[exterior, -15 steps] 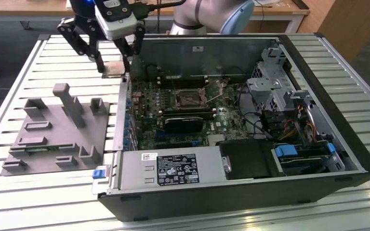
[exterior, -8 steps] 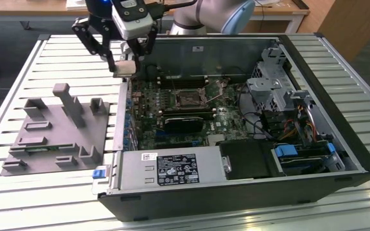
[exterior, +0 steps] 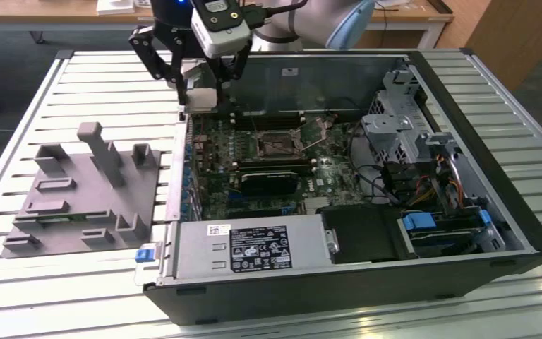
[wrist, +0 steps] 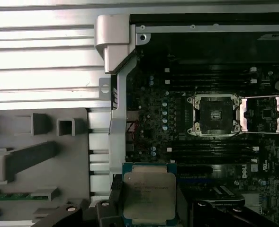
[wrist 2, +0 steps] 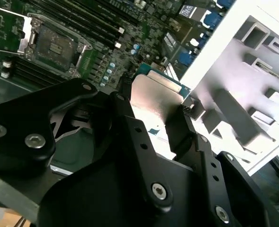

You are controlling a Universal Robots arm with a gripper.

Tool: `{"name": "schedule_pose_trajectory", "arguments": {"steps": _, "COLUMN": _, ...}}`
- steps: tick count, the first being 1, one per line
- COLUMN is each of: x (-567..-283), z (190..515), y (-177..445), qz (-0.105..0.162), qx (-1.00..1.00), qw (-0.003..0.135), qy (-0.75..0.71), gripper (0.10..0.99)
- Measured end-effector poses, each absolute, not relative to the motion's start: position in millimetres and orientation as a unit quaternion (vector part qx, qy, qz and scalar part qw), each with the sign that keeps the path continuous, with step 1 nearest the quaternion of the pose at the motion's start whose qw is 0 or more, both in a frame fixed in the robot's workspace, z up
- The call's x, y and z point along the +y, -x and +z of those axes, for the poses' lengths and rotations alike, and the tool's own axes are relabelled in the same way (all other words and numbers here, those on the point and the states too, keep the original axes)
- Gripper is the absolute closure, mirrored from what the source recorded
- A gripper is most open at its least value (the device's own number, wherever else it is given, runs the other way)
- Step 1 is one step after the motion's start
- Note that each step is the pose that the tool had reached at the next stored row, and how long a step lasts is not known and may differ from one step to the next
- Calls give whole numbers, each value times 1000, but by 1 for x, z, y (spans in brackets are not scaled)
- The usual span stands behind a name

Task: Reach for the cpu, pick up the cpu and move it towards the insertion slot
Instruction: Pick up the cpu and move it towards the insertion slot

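The gripper (wrist 2: 151, 120) pinches the cpu (wrist: 148, 195) above the case's (exterior: 497, 205) edge, the first wrist view showing the open slot (wrist: 216, 115) well apart.

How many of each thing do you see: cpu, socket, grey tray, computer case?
cpu: 1, held in the gripper
socket: 1
grey tray: 1
computer case: 1
Total: 4

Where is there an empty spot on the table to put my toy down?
Bare slatted table lies beyond the grey tray, and a strip in front of it. The computer case is crowded, and the claw holds the cpu over its edge.
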State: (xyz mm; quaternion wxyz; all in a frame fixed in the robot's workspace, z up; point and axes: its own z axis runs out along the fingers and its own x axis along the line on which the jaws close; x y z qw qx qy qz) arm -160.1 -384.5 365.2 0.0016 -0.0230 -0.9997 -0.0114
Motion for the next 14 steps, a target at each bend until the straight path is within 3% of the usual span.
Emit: {"name": "schedule_pose_trajectory", "arguments": {"steps": 14, "x": -380, "z": 362, "y": 117, "qz": -11, "qx": -1000, "qw": 2, "qy": 28, "gripper": 549}}
